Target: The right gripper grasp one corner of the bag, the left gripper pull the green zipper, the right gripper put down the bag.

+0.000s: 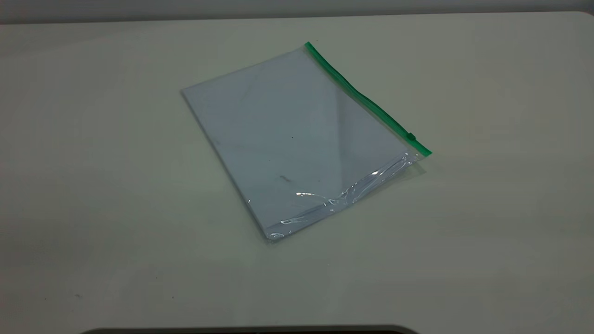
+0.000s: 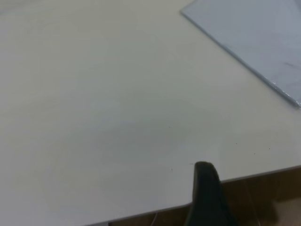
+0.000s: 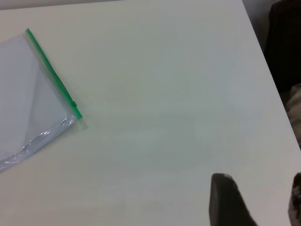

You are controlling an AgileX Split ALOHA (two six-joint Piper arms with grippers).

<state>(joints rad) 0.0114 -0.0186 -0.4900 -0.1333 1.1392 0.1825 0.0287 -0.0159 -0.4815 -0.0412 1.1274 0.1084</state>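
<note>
Nothing is started yet: I see the bag (image 1: pixel 297 139) lying flat mid-table, its green zipper (image 1: pixel 366 99) along the far-right edge. My right gripper (image 3: pixel 254 200) waits well apart, empty, jaws parted; the left gripper (image 2: pixel 207 193) is empty too, but I cannot tell whether it is open or closed. Next I'd reach right for the corner beside the slider.
</note>
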